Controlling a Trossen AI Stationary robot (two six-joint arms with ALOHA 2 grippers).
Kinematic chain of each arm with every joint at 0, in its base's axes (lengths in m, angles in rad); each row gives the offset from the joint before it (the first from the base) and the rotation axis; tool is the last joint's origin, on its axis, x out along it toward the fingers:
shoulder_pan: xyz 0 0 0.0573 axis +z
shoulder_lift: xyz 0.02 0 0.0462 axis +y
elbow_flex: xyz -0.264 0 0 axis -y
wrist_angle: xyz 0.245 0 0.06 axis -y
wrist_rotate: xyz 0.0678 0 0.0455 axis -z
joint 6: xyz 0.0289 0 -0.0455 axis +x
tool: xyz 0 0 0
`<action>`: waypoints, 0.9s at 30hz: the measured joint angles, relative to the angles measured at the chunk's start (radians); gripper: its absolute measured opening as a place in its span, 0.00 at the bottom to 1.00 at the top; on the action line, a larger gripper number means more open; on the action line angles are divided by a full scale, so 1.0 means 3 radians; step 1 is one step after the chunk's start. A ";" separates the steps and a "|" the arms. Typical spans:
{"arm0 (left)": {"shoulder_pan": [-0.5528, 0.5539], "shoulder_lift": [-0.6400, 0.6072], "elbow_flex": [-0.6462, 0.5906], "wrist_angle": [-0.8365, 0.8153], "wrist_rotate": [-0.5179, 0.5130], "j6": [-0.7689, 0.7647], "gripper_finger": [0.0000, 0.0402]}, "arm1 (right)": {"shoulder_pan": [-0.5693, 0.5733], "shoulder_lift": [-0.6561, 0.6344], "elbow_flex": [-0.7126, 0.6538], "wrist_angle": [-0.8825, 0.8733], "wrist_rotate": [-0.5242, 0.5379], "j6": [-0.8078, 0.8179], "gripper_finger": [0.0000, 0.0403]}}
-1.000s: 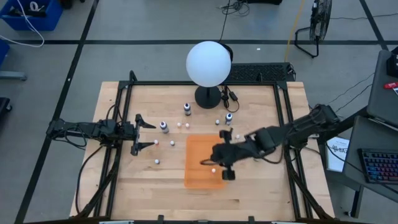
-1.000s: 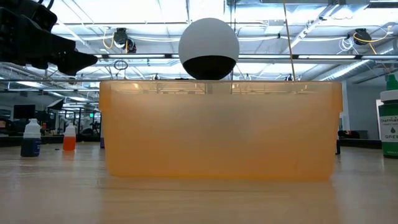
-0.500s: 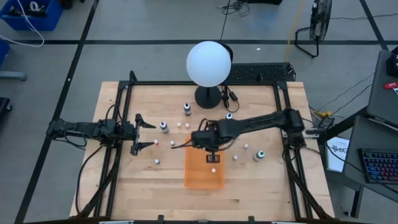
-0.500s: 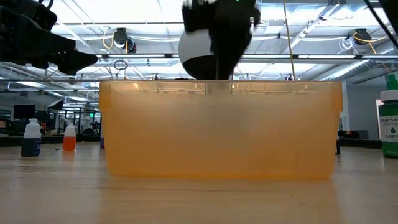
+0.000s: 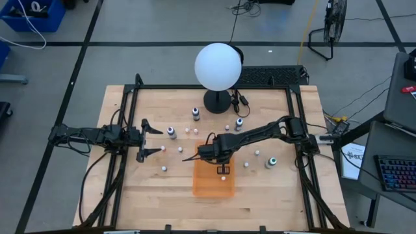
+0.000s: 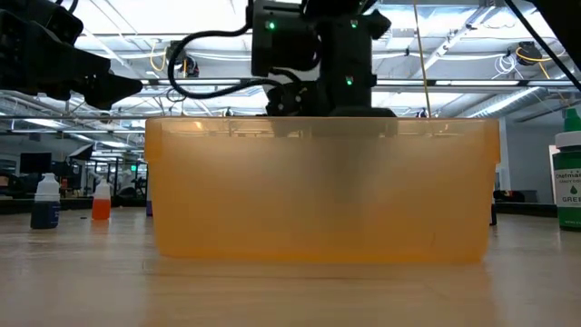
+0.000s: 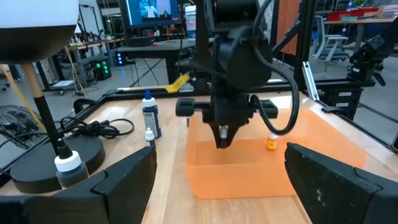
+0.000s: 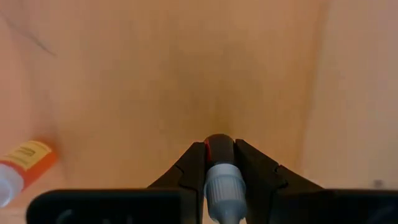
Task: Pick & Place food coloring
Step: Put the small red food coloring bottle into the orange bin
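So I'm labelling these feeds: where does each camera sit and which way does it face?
High: overhead, straight down; both arms, orange bin.
Low: tabletop height, facing the bin; arm above.
Left wrist: beside open left hand, facing right hand.
Right wrist: down into bin; right hand grips small bottle.
All share the bin.

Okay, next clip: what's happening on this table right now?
The right tool is shut on a small food coloring bottle and hangs over the orange bin, where another small bottle already lies. The left tool waits open at the table's left side. More bottles stand scattered on the wooden table.
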 joint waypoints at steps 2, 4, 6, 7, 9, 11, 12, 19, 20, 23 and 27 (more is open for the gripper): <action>0.0000 0.0000 0.0000 0.0001 0.0000 0.0000 0.88 | 0.0000 0.0000 -0.0067 0.0050 0.0003 0.0018 0.14; 0.0000 0.0000 0.0000 0.0000 0.0000 0.0000 0.88 | -0.0001 0.0000 -0.0126 0.0094 0.0016 0.0021 0.14; -0.0001 0.0000 0.0000 0.0000 0.0000 0.0000 0.87 | -0.0001 -0.0010 -0.0173 0.0151 0.0016 0.0020 0.14; 0.0000 0.0000 0.0000 0.0000 0.0000 0.0000 0.87 | -0.0001 -0.0010 -0.0190 0.0182 0.0018 0.0020 0.14; 0.0000 0.0000 0.0000 0.0000 0.0000 0.0000 0.87 | -0.0001 -0.0017 -0.0223 0.0214 0.0022 0.0020 0.14; 0.0000 0.0000 0.0000 0.0000 0.0000 0.0000 0.88 | 0.0000 -0.0020 -0.0247 0.0255 0.0027 0.0016 0.14; 0.0000 0.0000 0.0000 0.0000 0.0000 0.0000 0.88 | -0.0001 -0.0020 -0.0250 0.0266 0.0026 0.0019 0.14; 0.0000 0.0000 0.0000 0.0000 0.0000 0.0000 0.88 | 0.0007 -0.0042 -0.0264 0.0352 0.0018 0.0096 0.26; 0.0000 0.0000 0.0000 0.0000 0.0000 0.0000 0.87 | 0.0011 -0.0042 -0.0264 0.0360 0.0017 0.0096 0.28; 0.0000 0.0000 0.0000 0.0000 0.0000 0.0000 0.87 | 0.0023 -0.0042 -0.0264 0.0367 0.0018 0.0096 0.33; 0.0000 0.0000 0.0000 0.0000 0.0000 0.0000 0.87 | 0.0042 -0.0043 -0.0264 0.0369 -0.0043 0.0156 0.37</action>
